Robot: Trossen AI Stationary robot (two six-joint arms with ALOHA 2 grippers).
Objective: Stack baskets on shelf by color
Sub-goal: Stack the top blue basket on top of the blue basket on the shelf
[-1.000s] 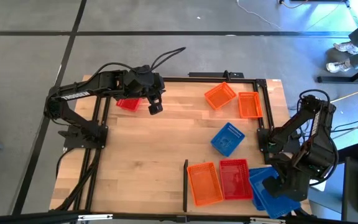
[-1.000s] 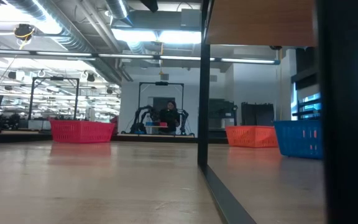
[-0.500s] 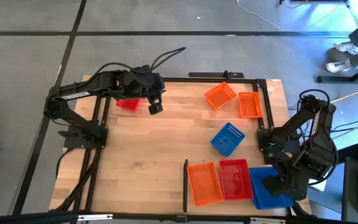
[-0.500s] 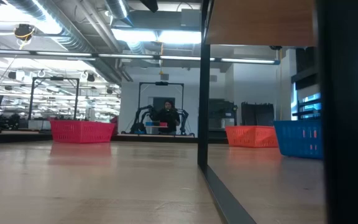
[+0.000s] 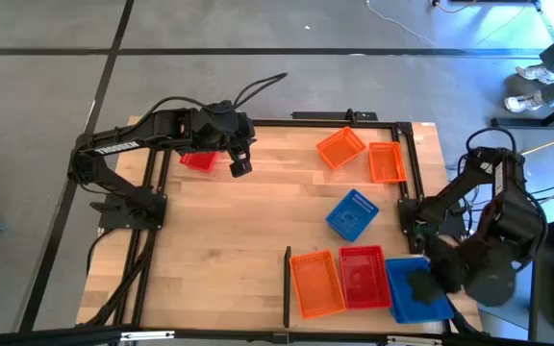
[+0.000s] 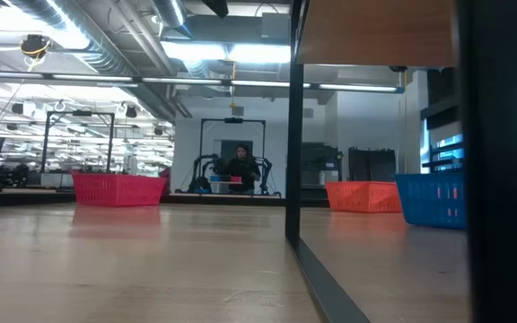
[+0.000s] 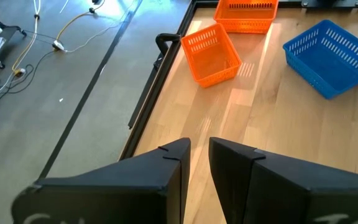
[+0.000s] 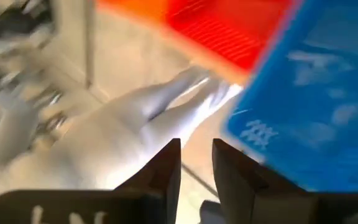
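Observation:
On the shelf (image 5: 258, 231), a wood board, the near row holds an orange basket (image 5: 316, 284), a red basket (image 5: 364, 277) and a blue basket (image 5: 407, 300). My right gripper (image 5: 419, 279) hovers open over the blue basket (image 8: 316, 93), touching nothing. Farther back sit a lone blue basket (image 5: 352, 213) and two orange baskets (image 5: 340, 147) (image 5: 386, 161). My left gripper (image 5: 240, 163) hangs at the far left beside a red basket (image 5: 198, 159), its fingers (image 7: 179, 155) slightly apart with nothing between them.
A short black divider strip (image 5: 287, 286) stands at the near edge, left of the orange basket. Black frame rails (image 5: 404, 173) run along the board's sides. Bare wood spans the middle and near left. In the low view a person (image 6: 243, 166) sits far behind the table.
My right gripper has come off the blue basket at the near right, risen and moved its fingers a little left, tipping further down. The blue basket, askew a second ago, now lies square beside the red one.

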